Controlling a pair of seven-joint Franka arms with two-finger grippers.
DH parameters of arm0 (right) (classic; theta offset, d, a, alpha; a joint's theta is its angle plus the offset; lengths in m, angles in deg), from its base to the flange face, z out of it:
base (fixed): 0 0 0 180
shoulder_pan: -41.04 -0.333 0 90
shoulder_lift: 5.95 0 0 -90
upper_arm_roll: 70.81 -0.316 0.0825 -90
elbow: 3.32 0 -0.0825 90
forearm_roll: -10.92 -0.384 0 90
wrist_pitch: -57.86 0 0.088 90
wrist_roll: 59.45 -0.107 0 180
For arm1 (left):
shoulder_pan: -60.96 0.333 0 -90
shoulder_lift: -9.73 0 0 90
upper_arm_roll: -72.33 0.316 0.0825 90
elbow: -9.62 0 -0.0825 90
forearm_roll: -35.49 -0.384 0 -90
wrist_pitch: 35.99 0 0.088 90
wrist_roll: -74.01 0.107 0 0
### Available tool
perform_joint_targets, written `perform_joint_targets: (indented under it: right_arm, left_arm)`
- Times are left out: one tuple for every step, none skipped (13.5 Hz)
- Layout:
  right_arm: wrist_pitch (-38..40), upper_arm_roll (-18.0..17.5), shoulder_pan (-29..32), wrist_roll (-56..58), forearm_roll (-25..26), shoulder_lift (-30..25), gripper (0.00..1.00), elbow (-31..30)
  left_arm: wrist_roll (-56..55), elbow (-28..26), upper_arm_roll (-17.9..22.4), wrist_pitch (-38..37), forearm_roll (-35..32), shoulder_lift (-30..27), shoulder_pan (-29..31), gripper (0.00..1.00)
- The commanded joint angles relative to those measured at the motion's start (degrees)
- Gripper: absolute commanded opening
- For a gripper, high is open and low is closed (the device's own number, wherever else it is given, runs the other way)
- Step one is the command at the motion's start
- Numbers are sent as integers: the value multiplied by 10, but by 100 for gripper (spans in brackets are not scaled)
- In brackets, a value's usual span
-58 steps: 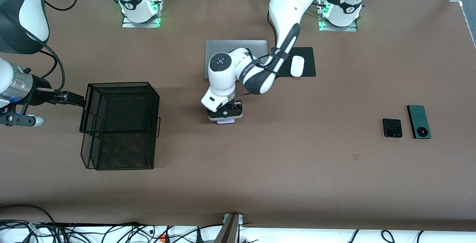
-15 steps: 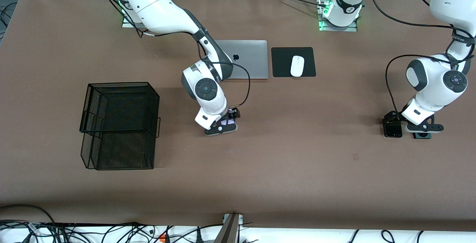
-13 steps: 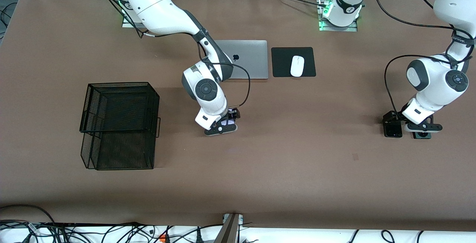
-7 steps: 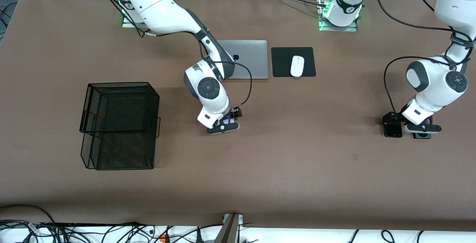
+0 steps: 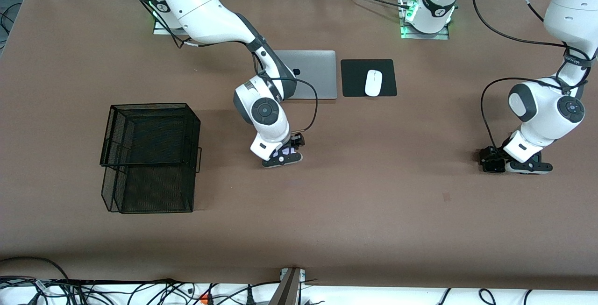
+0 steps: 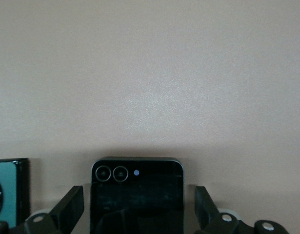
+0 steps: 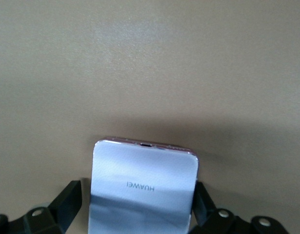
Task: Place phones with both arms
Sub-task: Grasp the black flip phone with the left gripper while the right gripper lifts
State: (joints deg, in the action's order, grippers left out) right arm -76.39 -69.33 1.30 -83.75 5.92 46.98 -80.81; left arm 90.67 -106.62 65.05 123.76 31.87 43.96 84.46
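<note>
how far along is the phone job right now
Nothing looks placed yet. In hand: the right tool straddles the lilac phone mid-table, open; the left tool straddles the black phone, open, neither gripped. Left: closing, lifting, placing both, then the green phone beside the black one.

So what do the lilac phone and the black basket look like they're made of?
The lilac phone looks like glossy glass or polished plastic: its back mirrors light and shows a crisp printed logo; which of the two is unclear. The black basket looks like thin metal wire mesh, matte black: the table shows through its walls.
</note>
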Motion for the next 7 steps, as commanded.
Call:
perform_joint_targets:
  right_arm:
    - [-20, 5, -7, 0, -1, 9, 64, 5]
    - [-21, 6, -6, 0, 0, 9, 47, 5]
    - [-20, 8, -6, 1, 0, 9, 31, 5]
    - [-20, 10, -5, 4, 0, 6, 16, 5]
    - [-15, 12, -4, 4, 1, 2, 1, 6]
    - [-4, 24, -5, 5, 1, -5, 0, 6]
    - [26, 40, -6, 5, 0, -26, 0, 8]
  left_arm:
    - [1, 13, -2, 7, -4, 13, 1, 100]
    - [2, 15, -2, 7, -3, 17, 1, 100]
    - [1, 16, -2, 7, -3, 18, 1, 100]
    - [1, 16, -2, 7, -3, 19, 1, 100]
    - [1, 16, -2, 7, -3, 20, 1, 97]
    - [1, 16, -2, 7, -3, 22, 1, 80]
    - [1, 16, -2, 7, -3, 23, 1, 64]
